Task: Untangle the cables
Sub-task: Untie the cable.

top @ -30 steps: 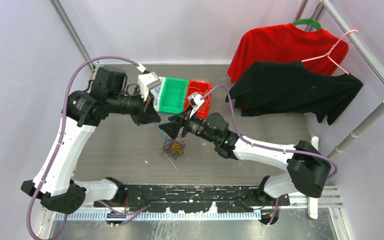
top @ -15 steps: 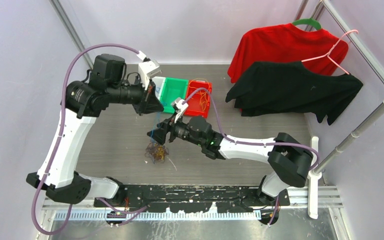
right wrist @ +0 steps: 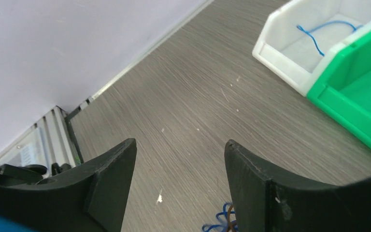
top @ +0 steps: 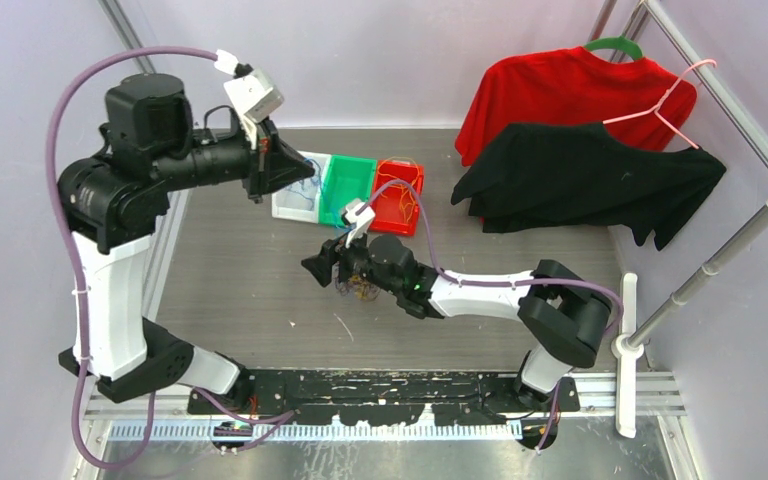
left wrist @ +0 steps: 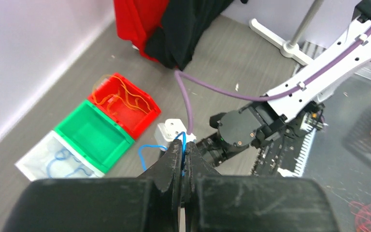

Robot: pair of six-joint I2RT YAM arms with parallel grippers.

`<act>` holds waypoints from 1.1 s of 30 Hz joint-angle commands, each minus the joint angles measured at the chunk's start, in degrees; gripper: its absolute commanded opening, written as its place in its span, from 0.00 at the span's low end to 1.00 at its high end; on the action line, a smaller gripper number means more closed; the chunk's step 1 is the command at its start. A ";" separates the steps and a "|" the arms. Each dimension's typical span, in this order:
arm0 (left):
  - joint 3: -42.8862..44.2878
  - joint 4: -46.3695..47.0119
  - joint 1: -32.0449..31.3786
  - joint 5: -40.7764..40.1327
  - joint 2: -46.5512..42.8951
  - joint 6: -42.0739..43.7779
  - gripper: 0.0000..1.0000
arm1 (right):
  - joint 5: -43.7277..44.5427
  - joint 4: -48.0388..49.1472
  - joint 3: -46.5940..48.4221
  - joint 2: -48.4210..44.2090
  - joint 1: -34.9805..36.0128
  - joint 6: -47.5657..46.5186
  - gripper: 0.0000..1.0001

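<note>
My left gripper (top: 263,172) is raised high over the back left and is shut on a thin blue cable (left wrist: 147,147), which loops out to the left of the closed fingertips (left wrist: 176,151). The remaining clump of cables (top: 360,289), brown, orange and blue, lies on the table under my right wrist. Its edge shows at the bottom of the right wrist view (right wrist: 222,223). My right gripper (top: 314,268) is open and empty, low over the table just left of the clump, its fingers (right wrist: 110,170) wide apart.
Three bins stand in a row at the back: a white one (top: 293,200) holding blue cables, an empty green one (top: 348,190), and a red one (top: 397,192) holding orange cables. Red and black shirts (top: 580,160) hang on a rack at the right.
My left arm has risen almost straight up with the blue cable. The clump was dragged left, then ended up under my right wrist. My right gripper moved down.
</note>
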 commanded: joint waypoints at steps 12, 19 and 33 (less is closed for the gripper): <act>-2.42 33.09 -0.27 -16.05 -8.81 5.73 0.00 | 2.53 3.36 -6.44 -2.22 0.13 -1.99 0.68; -4.63 37.21 -0.23 -19.91 -9.45 7.78 0.00 | 4.60 2.49 -9.25 -6.31 0.14 -2.00 0.67; -37.00 46.15 -0.18 -33.04 -17.03 16.65 0.00 | 10.15 -8.27 -9.16 -17.81 -5.44 -2.19 0.70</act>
